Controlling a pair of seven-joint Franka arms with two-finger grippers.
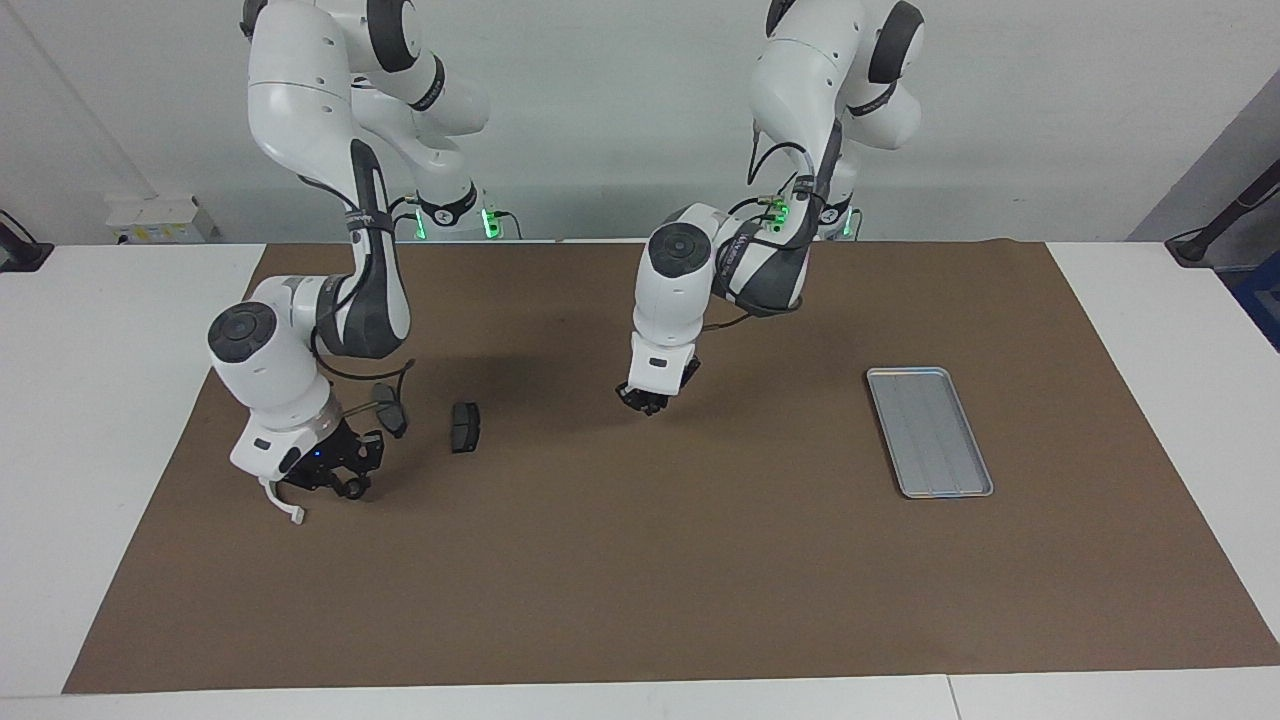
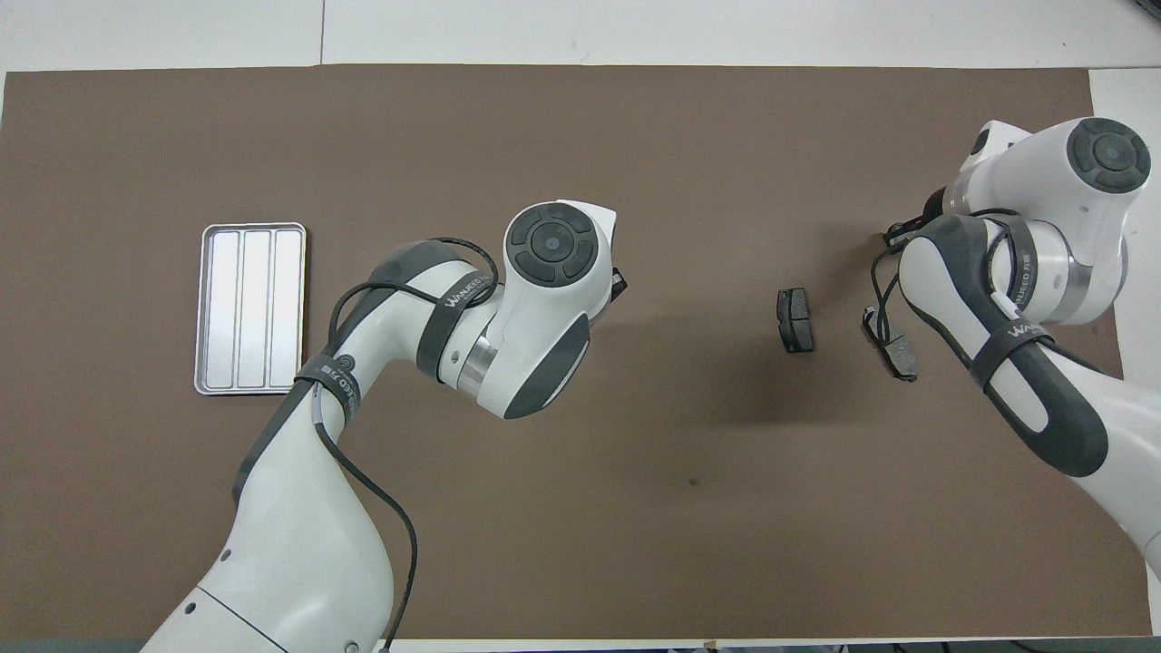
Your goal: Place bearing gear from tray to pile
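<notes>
Gear (image 1: 352,488) (my reading of the dark ring) lies at the right gripper (image 1: 335,474), low in the pile (image 1: 465,427) beside the bracket (image 1: 284,503); I cannot tell its grip. The tray (image 1: 928,432) shows none. The left gripper (image 1: 648,402) hangs over mid-mat, grip unclear.

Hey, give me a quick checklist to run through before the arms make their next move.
1. Tray holds no parts: ok, it is bare.
2. Right gripper at the pile: ok, low beside the white bracket.
3. Bearing gear released: cannot tell, the gripper hides it.
4. Dark brake pad apart from the right gripper: ok, it lies alone on the brown mat.
5. Left gripper away from the pile: ok, it is over the mat's middle.
</notes>
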